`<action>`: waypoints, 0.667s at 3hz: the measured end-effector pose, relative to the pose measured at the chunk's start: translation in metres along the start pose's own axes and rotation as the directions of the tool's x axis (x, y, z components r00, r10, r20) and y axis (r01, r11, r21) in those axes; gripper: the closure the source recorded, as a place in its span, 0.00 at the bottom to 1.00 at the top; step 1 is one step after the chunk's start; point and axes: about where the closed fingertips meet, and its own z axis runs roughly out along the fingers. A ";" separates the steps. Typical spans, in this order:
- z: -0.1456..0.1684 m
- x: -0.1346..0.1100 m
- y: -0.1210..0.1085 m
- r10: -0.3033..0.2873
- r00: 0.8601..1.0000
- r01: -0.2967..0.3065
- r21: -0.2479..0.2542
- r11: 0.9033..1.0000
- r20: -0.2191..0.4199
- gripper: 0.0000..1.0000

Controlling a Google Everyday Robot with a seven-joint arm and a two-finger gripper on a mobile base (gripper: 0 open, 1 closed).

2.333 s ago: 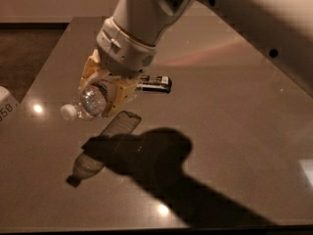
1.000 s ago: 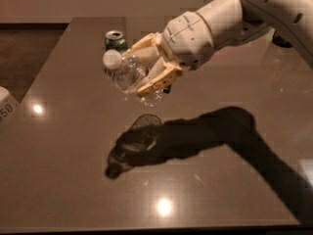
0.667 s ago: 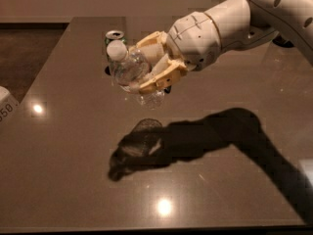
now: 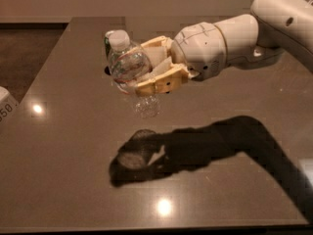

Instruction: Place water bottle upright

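The water bottle [image 4: 128, 65] is clear ribbed plastic with a white cap and a red label band. It hangs in the air above the dark table [image 4: 63, 146], nearly upright, cap up and tilted slightly left. My gripper [image 4: 149, 70] comes in from the right and is shut on the bottle's middle, one tan finger behind it and one in front [image 4: 159, 84]. The bottle's base [image 4: 146, 106] is clear of the table, with its shadow below.
A green soda can [image 4: 107, 40] stands behind the bottle, mostly hidden by it. A white object with printed digits [image 4: 6, 106] sits at the left table edge. The table's front edge runs along the bottom of the view.
The arm swung from pointing down to reaching in from the right. The bottle turned from lying cap-left to nearly upright and stayed gripped above the table.
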 end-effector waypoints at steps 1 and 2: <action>0.005 -0.004 0.008 0.054 0.998 -0.055 0.039 0.998 0.033 1.00; 0.022 -0.002 0.020 0.120 0.991 -0.123 0.043 0.992 0.058 1.00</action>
